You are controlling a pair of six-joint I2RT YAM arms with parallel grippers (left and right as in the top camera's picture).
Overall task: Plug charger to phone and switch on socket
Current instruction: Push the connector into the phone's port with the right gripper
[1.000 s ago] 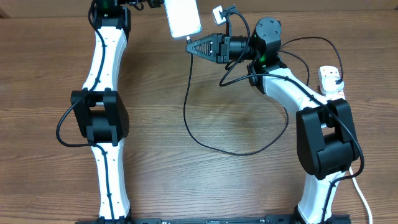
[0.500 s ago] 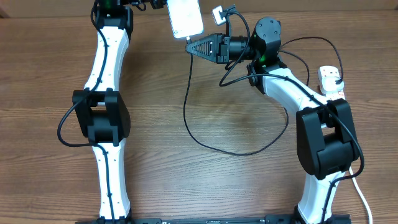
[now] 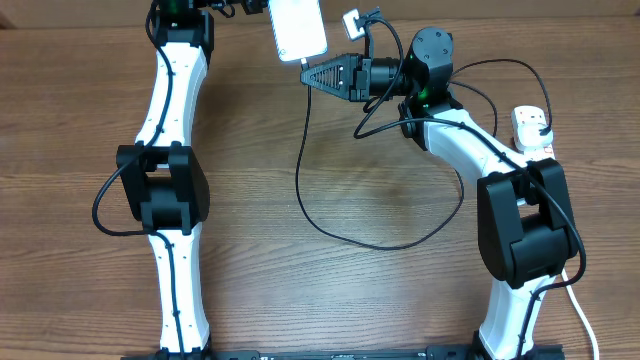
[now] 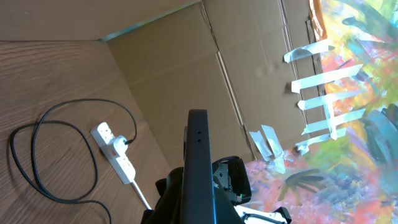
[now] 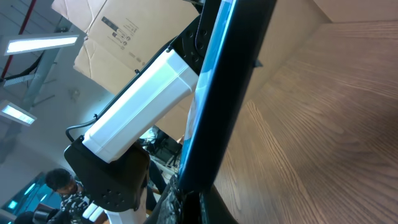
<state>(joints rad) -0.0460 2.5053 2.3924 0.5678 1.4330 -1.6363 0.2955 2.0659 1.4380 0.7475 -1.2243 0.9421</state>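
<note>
Our left arm (image 3: 170, 110) stretches straight up the left side of the frame. The left gripper (image 3: 255, 7) is at the top edge, jaws clamped on the phone (image 3: 297, 28). Our right arm (image 3: 470, 150) bends in from the lower right. The right gripper (image 3: 305, 72) points left, jaws pinched on the charger (image 3: 300, 170) tip.

Arms (image 3: 168, 95): white links (image 3: 455, 140), blk joints (image 3: 160, 190), thin blk cables (image 3: 100, 205); poss. green LED (image 3: 420, 97) nr right wrist.

Overhead straight down, wrist cameras close on phone (image 4: 198, 162) (edge-on)
</note>
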